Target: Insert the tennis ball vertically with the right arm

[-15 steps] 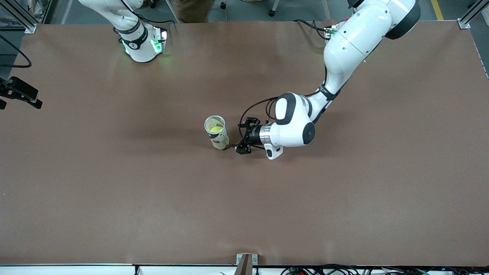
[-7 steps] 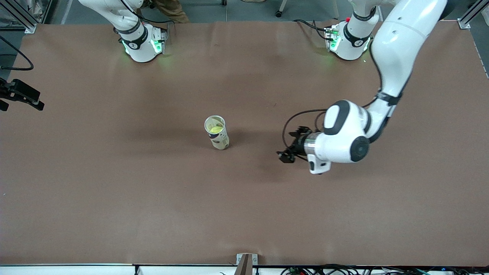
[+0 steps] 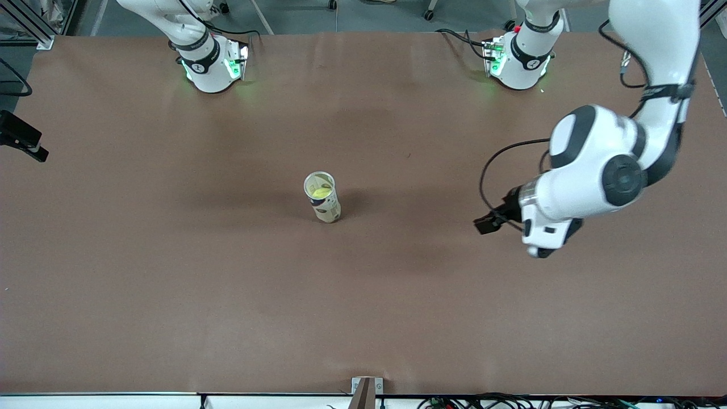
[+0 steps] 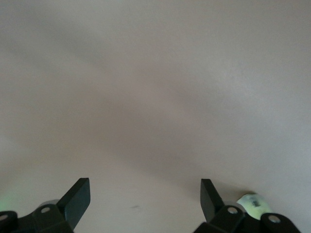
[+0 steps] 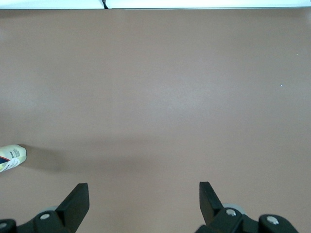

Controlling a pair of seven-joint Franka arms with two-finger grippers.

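Note:
A clear tube (image 3: 326, 208) stands upright in the middle of the table, with the yellow tennis ball (image 3: 320, 193) inside it. My left gripper (image 3: 487, 222) is open and empty, up over bare table toward the left arm's end, well apart from the tube. Its fingers (image 4: 77, 198) show spread over bare table in the left wrist view. My right gripper (image 5: 141, 201) is open and empty, high over bare table. The tube's end (image 5: 11, 158) shows at the edge of the right wrist view. The right hand is at the edge of the front view.
The brown table (image 3: 170, 284) is bare around the tube. The right arm's base (image 3: 211, 65) and the left arm's base (image 3: 518, 59) stand at the edge farthest from the front camera. A black part (image 3: 21, 139) juts in at the right arm's end.
My left gripper has drawn away from beside the tube toward the left arm's end of the table and has risen. The tube and ball have not moved.

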